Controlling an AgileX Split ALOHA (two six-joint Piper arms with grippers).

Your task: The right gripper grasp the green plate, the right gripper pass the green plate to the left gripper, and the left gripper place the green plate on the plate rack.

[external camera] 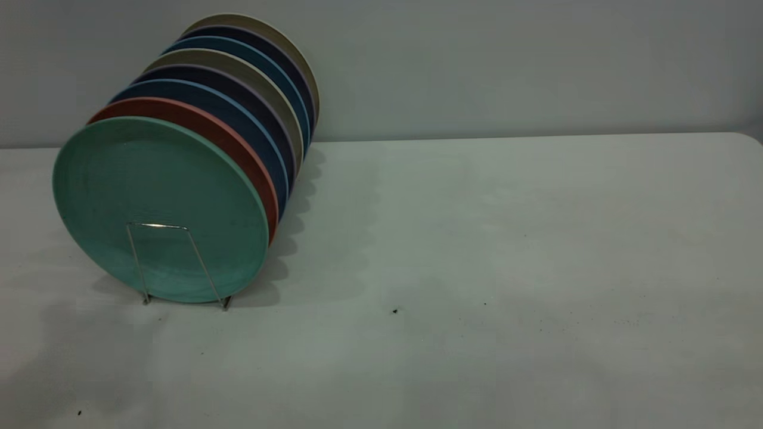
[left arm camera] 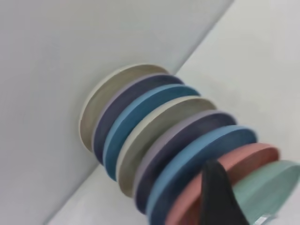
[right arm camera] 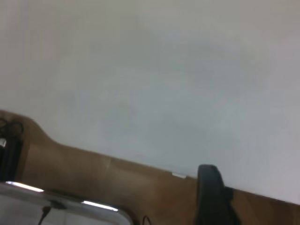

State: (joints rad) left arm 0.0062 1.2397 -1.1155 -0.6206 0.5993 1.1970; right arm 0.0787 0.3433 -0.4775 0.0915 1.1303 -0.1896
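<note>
Exterior view has the green plate [external camera: 158,202] standing on edge at the front end of a row of plates in the plate rack [external camera: 173,262], near the left edge of the surface [external camera: 477,268]. Its face looks toward the front edge, and one trapezoid wire loop of the rack rises in front of its lower part. Touching or just behind it stands a salmon-pink plate [external camera: 238,140], then a dark blue plate [external camera: 238,107], then more plates in dark purple, beige and blue, running back toward the far edge and the pale wall [external camera: 506,59]. Neither arm shows in this view, and nothing grips the green plate.

Left wrist view looks down along the same row: the green plate [left arm camera: 267,187] lies at the near end beside the salmon-pink plate [left arm camera: 234,164], with the blue and beige rims fanning away. One black finger [left arm camera: 218,197] of the left gripper shows over the pink and green rims; whether its jaws are parted or closed cannot be told.

Right wrist view shows only one black finger [right arm camera: 211,194] of the right gripper against the surface [right arm camera: 164,84] and a brown floor [right arm camera: 93,178]; the state of its jaws cannot be told either.
</note>
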